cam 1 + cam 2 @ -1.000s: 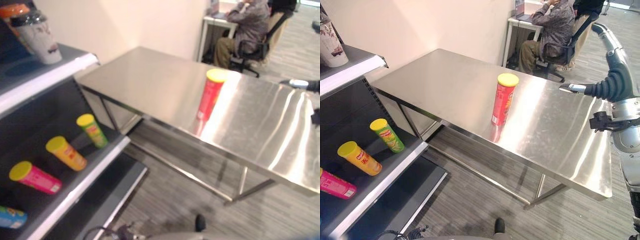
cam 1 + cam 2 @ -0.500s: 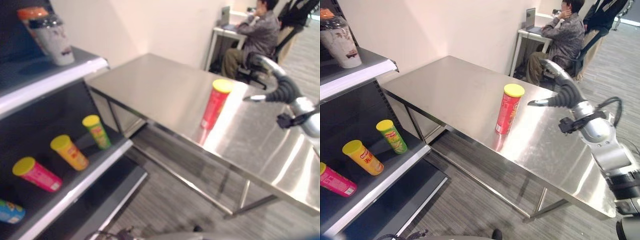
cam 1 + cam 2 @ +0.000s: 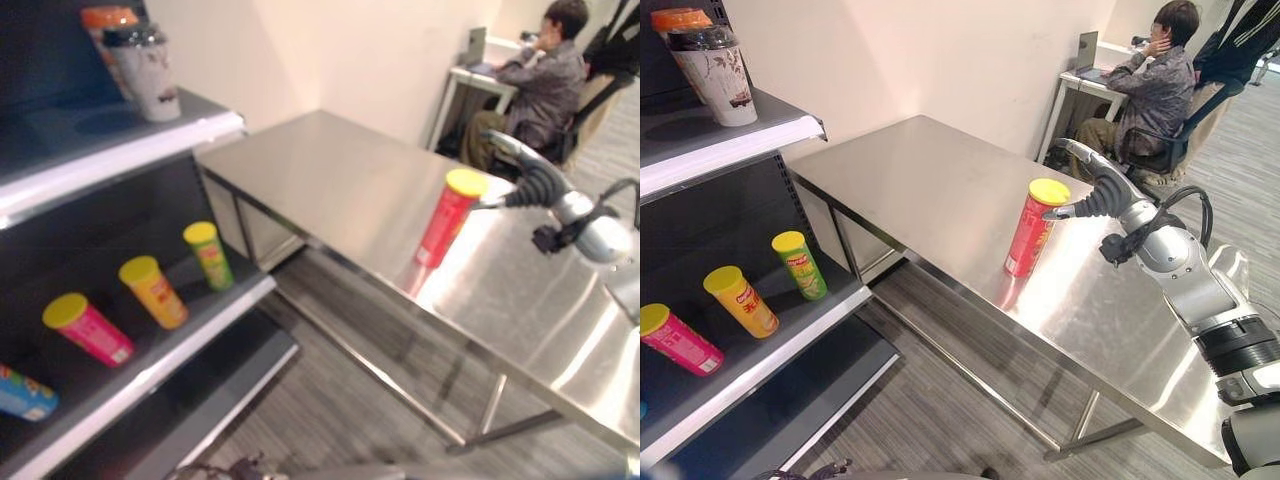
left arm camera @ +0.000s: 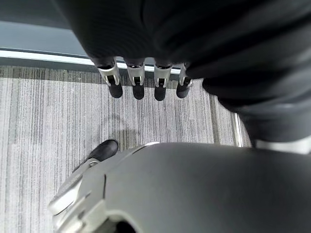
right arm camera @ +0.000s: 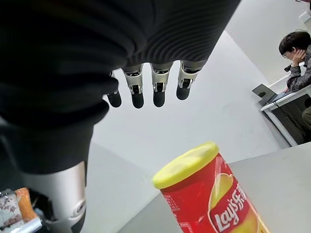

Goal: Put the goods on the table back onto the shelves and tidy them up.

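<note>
Your right hand (image 3: pixel 1095 196) hovers just beside the yellow lid of the red chip can (image 3: pixel 1032 228), on the side away from the shelves, with one silver finger stretched toward the lid. From the head views it looks like the fingertip is right at the lid's rim, but you can't tell if it actually touches. In the right wrist view the fingers (image 5: pixel 156 85) hang relaxed and fairly straight above the can (image 5: pixel 211 197), apart from it, holding nothing.

The can stands upright on the steel table (image 3: pixel 920 190), well in from the near edge, nothing else on the tabletop around your hand.

Your left hand (image 4: pixel 141 80) shows in its own wrist view, fingers straight and loose over grey striped floor, nothing in it.

Far to the left of your right hand is the shelf unit (image 3: pixel 760 135). On its lower shelf, three cans stand upright, lids up: green can (image 3: pixel 800 265), yellow can (image 3: pixel 742 301), pink can (image 3: pixel 678 340), spaced apart in a row. A blue can (image 3: pixel 25 393) stands further left in the left eye view. On the upper shelf stands a white cup (image 3: pixel 718 72) with a dark dome lid, an orange-topped item (image 3: pixel 680 18) behind it.

Beyond your right hand, a person (image 3: pixel 1150 85) sits at a white desk (image 3: pixel 1085 80).
</note>
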{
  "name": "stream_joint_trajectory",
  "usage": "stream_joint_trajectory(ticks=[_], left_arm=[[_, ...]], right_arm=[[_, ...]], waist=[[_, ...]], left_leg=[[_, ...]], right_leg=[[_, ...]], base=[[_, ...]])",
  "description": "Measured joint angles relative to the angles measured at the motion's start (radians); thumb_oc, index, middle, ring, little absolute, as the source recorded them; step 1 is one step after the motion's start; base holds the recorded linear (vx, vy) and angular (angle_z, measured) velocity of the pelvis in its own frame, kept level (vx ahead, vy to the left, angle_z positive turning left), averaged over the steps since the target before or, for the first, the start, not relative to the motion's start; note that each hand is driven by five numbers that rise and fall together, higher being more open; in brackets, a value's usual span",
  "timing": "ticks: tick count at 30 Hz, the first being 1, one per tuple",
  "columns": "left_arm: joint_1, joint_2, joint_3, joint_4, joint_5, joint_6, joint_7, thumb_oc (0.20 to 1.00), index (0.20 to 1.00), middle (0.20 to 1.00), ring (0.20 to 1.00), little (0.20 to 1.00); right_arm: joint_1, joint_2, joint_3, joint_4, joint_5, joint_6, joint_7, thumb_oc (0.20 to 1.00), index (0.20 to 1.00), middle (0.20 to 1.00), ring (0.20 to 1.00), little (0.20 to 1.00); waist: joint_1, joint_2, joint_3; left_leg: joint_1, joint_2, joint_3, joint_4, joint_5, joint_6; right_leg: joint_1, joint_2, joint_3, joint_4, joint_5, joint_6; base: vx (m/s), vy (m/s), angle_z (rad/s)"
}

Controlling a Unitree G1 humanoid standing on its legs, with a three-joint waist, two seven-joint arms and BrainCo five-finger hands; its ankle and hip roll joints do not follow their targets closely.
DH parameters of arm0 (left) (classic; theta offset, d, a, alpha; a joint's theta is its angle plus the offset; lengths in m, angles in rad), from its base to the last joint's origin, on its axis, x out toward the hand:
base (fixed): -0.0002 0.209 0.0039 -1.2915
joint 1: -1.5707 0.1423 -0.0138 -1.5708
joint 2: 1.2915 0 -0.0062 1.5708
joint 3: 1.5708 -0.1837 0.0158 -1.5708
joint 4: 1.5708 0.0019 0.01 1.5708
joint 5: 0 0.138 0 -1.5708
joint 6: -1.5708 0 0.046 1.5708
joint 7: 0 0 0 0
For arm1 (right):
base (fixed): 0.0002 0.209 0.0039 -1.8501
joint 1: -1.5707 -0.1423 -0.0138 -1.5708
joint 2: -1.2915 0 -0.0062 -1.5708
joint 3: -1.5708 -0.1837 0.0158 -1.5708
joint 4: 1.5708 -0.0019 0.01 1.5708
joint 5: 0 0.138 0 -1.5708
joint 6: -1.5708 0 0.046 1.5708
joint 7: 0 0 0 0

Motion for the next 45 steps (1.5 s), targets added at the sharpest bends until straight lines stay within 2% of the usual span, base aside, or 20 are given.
stream_joint_trajectory(ticks=[14,30,44,45], left_arm=[[-0.001,0.0,0.017,0.0,-0.038,0.018,0.001,1.0,1.0,1.0,1.0,1.0],[-0.007,0.0,0.038,0.018,-0.083,0.02,0.01,1.0,1.0,1.0,1.0,1.0],[-0.006,0.001,0.039,0.02,-0.121,0.025,0.01,1.0,1.0,1.0,1.0,1.0],[-0.006,0.001,0.039,0.02,-0.121,0.025,0.01,1.0,1.0,1.0,1.0,1.0]], right_arm=[[-0.001,0.039,0.039,0.088,-0.09,0.038,-0.001,1.0,1.0,1.0,1.0,1.0],[-0.076,0.109,0.09,0.198,-0.092,0.061,-0.001,1.0,1.0,1.0,1.0,1.0],[-0.108,0.11,0.117,0.227,-0.092,0.062,0.008,1.0,1.0,1.0,1.0,1.0],[-0.108,0.11,0.117,0.227,-0.092,0.062,0.008,0.909,0.909,0.909,0.909,0.909]], waist=[[0.013,-0.011,0.007],[0.023,-0.026,0.024],[0.03,-0.031,0.028],[0.03,-0.031,0.028]], left_leg=[[-0.009,0.001,-0.007,0.0,0.001,-0.001],[-0.018,0.002,-0.017,0.0,0.002,-0.003],[-0.018,0.002,-0.018,0.0,0.003,-0.004],[-0.018,0.002,-0.018,0.0,0.003,-0.004]], right_leg=[[-0.005,0.0,-0.006,0.0,0.0,0.0],[-0.008,0.001,-0.015,0.0,-0.002,-0.001],[-0.008,0.001,-0.016,0.0,-0.002,-0.001],[-0.008,0.001,-0.016,0.0,-0.002,-0.001]], base=[[0.0,0.001,0.01],[0.0,0.0,0.0],[0.0,0.0,0.0],[0.0,0.0,0.0]])
